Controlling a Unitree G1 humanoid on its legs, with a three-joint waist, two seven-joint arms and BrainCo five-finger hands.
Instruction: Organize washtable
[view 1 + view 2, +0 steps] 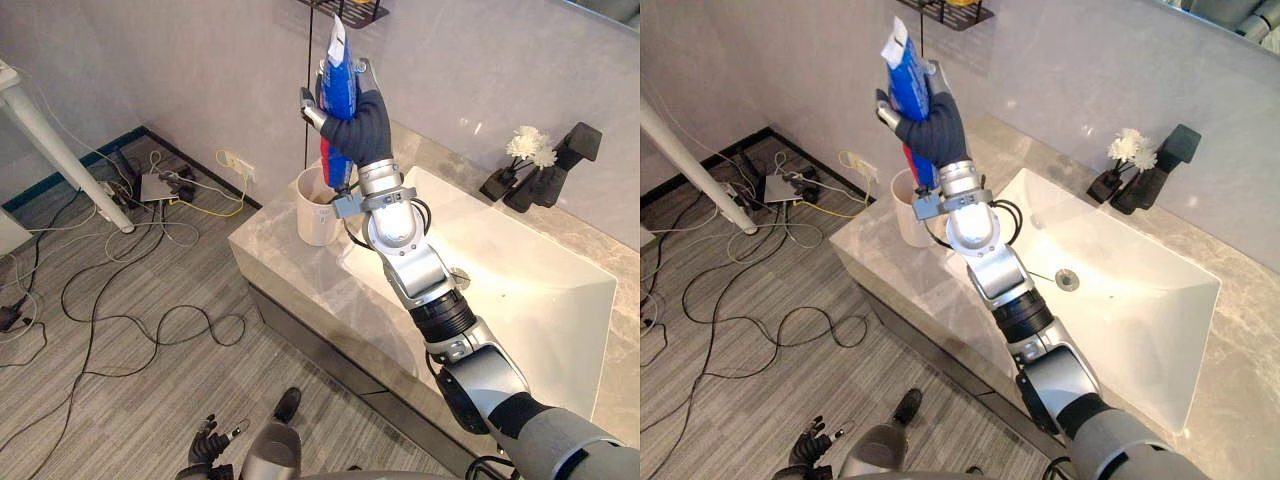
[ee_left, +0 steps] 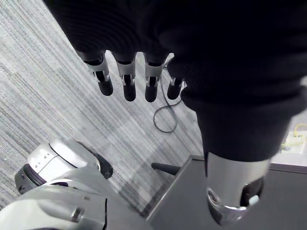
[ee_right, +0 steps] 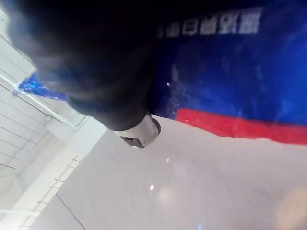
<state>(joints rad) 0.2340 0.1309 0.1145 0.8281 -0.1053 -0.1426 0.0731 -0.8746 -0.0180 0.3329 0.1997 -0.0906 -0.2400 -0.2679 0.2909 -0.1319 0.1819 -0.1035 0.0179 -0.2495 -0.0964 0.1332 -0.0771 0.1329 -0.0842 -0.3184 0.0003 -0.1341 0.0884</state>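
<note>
Right hand (image 1: pixel 358 122): raised high in front of the wall, fingers and thumb curled round a blue tube (image 1: pixel 336 72) with a red band, held upright with its flat crimped end uppermost. The tube's top reaches close under a black wire shelf (image 1: pixel 346 10) fixed to the wall; its lower end hangs above a white cup (image 1: pixel 315 213). The cup stands upright on the grey stone counter (image 1: pixel 285 262), at the corner just beside the white sink basin (image 1: pixel 545 300), whose drain (image 1: pixel 1067 280) shows in the right eye view. At the back of the counter, beyond the basin, stand white flowers (image 1: pixel 528 146) and a black angled faucet (image 1: pixel 575 148), close together. Left hand (image 2: pixel 125 79): low by the floor, fingers hanging loose and nearly straight, holding nothing. On the striped grey floor lie tangled cables (image 1: pixel 120 310) and a power strip (image 1: pixel 158 186) near the wall; a white slanted leg (image 1: pixel 55 145) stands beside them.
</note>
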